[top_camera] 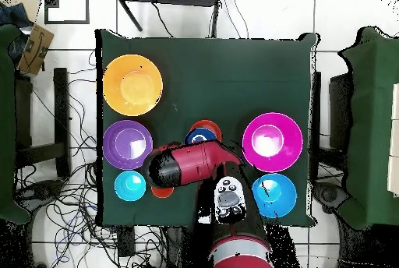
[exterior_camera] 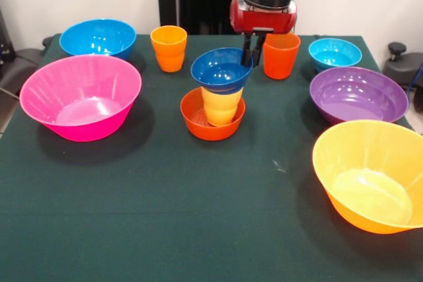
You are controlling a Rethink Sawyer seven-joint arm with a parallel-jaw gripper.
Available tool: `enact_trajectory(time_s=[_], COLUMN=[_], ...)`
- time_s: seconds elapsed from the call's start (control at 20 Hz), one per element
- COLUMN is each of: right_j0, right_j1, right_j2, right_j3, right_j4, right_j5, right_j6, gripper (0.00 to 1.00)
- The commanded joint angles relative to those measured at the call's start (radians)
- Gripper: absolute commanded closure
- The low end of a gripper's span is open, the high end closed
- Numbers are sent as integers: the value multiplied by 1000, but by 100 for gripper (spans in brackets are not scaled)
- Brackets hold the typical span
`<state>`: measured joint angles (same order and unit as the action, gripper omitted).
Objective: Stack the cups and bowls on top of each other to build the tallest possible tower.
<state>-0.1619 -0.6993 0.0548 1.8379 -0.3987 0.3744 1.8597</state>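
Note:
The tower stands mid-table: a small orange-red bowl (exterior_camera: 198,123) holds a yellow cup (exterior_camera: 221,107) with a dark blue bowl (exterior_camera: 218,70) on top, slightly tilted. My gripper (exterior_camera: 252,63) comes down from above, and its fingers (exterior_camera: 246,51) pinch the dark blue bowl's far right rim. In the overhead view the arm hides the gripper, and only part of the dark blue bowl (top_camera: 199,135) shows. The light orange cup (exterior_camera: 169,47) stands behind and to the left of the tower. The red-orange cup (exterior_camera: 281,56) stands just right of the gripper. The cyan bowl (exterior_camera: 335,53) is at the far right.
A medium blue bowl (exterior_camera: 98,37) and a large pink bowl (exterior_camera: 79,97) are on the left. A purple bowl (exterior_camera: 357,94) and a large yellow-orange bowl (exterior_camera: 370,176) are on the right. The red-orange cup stands close beside the gripper's fingers.

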Motion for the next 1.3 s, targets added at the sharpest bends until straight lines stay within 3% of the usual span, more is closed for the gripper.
enact_trajectory(time_s=[0.05, 0.8, 0.85, 1.3], right_j0=[23, 49, 46, 30], right_j1=[46, 62, 63, 44], right_j2=[2, -47, -45, -22], right_j3=[-42, -67, -64, -44], right_j4=[-2, -1, 2, 31], right_j5=[-74, -126, -133, -79], right_j6=[133, 121, 117, 107], gripper=[100, 100, 0, 0])
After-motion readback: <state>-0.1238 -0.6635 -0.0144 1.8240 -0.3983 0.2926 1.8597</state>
